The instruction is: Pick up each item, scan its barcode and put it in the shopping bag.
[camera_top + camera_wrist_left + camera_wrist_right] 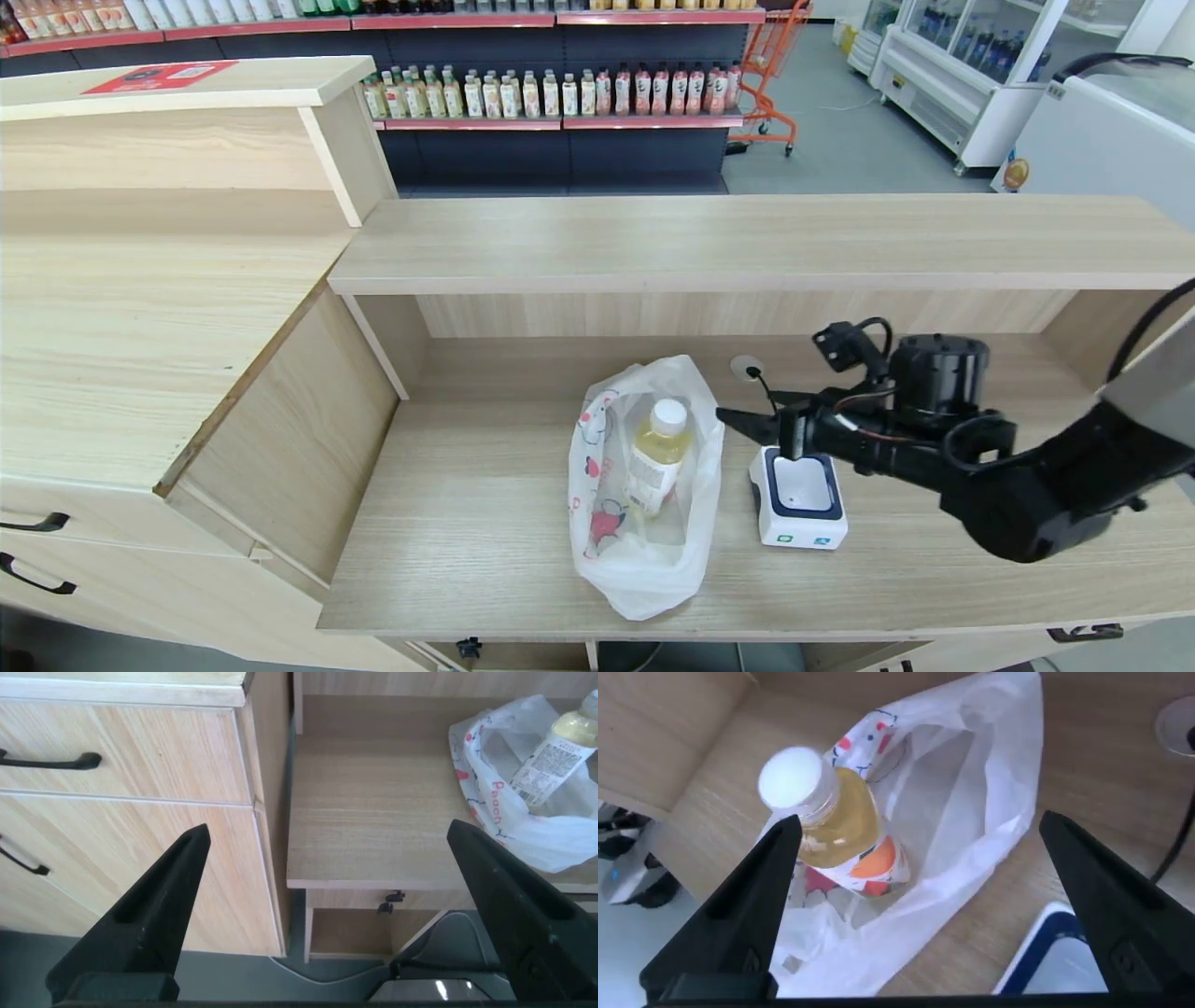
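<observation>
A white plastic shopping bag [644, 560] lies open on the lower wooden counter [467, 523]. Inside it rests a bottle [658, 453] of yellow drink with a white cap. Just right of the bag stands a white barcode scanner [798, 499]. My right gripper [747, 415] hovers over the scanner's far end, pointing at the bag, open and holding nothing. In the right wrist view the bottle [836, 821] and bag [990, 756] lie beyond the open right gripper [917, 821]. My left gripper [329, 829] is open and hangs high before the counter's front left corner, with the bag [495, 793] farther off.
A raised shelf [747, 243] runs along the back of the counter. A tall cabinet with black-handled drawers [121, 765] bounds the left side. A cable runs from a round grommet [747, 367] to the scanner. Bare counter lies left of the bag.
</observation>
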You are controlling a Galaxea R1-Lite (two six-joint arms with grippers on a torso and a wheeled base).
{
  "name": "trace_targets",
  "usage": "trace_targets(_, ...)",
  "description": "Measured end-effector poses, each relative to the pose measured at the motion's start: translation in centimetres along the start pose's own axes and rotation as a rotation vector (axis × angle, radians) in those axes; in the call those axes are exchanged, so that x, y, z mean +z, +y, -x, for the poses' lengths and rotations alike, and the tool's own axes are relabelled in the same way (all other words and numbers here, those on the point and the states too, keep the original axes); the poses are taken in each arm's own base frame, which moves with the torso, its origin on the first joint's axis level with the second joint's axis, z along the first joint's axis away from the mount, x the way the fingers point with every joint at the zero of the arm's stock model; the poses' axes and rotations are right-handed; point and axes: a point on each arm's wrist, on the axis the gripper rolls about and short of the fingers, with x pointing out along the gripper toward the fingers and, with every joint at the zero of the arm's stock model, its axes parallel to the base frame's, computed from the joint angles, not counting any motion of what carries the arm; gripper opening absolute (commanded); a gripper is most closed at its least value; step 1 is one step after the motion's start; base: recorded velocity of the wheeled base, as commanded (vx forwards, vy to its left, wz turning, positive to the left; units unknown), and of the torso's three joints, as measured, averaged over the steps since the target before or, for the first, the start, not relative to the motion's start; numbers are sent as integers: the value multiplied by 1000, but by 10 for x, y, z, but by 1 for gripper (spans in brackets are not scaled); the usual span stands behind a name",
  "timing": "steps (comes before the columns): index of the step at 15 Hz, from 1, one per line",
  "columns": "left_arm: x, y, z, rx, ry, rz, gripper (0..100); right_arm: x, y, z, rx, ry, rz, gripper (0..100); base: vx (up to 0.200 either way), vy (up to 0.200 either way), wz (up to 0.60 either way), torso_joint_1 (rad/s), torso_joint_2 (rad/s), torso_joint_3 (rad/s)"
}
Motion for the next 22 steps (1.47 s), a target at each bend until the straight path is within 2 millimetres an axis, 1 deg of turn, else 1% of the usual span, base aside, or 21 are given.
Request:
trace_targets(2, 0, 0, 0, 0, 0, 0, 100, 17, -2, 40, -43, 8, -67, 100, 0, 0, 0, 0, 0, 0)
trace_targets(5, 0, 0, 0, 0, 0, 0, 100, 28, -3, 98, -131, 59, -170, 100, 0, 0, 0, 0, 0, 0)
trace_targets(8, 0, 0, 0, 0, 0, 0, 100, 35, -6, 126, -194, 12, -174, 100, 0, 0, 0, 0, 0, 0)
trace_targets(11, 0, 0, 0, 0, 0, 0, 100, 30, -12, 143, -254, 8, -191, 100, 0, 0, 0, 0, 0, 0)
trace_targets(13, 0, 0, 0, 0, 0, 1, 100, 25, -13, 149, -272, 14, -200, 100, 0, 0, 0, 0, 0, 0)
trace_targets(21, 0, 0, 0, -1, 0, 1, 100, 15, -10, 158, -289, 35, -199, 100, 0, -200, 0, 2, 4, 5)
trace_targets(22, 0, 0, 0, 0, 0, 1, 100, 14, -9, 158, -288, 40, -200, 100, 0, 0, 0, 0, 0, 0)
